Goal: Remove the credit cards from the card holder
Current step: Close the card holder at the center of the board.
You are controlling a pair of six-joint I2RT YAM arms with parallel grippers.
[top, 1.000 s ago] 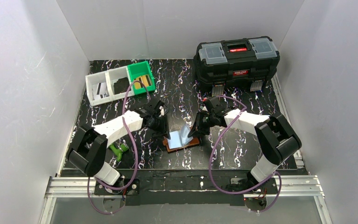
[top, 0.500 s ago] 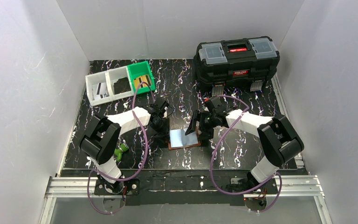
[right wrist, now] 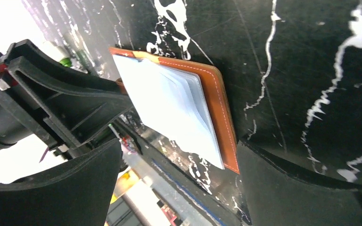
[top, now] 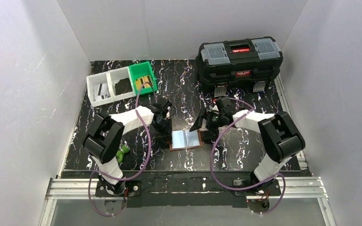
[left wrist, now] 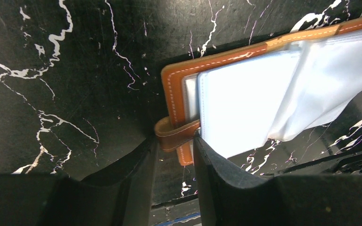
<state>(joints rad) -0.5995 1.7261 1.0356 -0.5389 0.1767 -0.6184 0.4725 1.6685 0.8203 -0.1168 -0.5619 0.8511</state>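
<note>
Top external, card holder (top: 186, 139): open on counter (top: 179, 89), credit cards out in tray
Left gripper (left wrist: 173, 139): pinching its strap (left wrist: 169, 132)
Right gripper (right wrist: 179, 150): spread wide, empty

Top view: bright, even, diffuse overhead light; white walls (top: 28, 70) near washed out, focus sharp throughout. Black table (top: 179, 84) swallows shadows, faint sheen only.
Left wrist view: dimmer, table veins crisp; card holder (left wrist: 245, 103) sharp, pale pockets glaring; own jaws dark, soft-focus along bottom edge.
Right wrist view: tilted, blown-out white patch at upper left, jaws blurred black masses, clutter past table edge out of focus.
</note>
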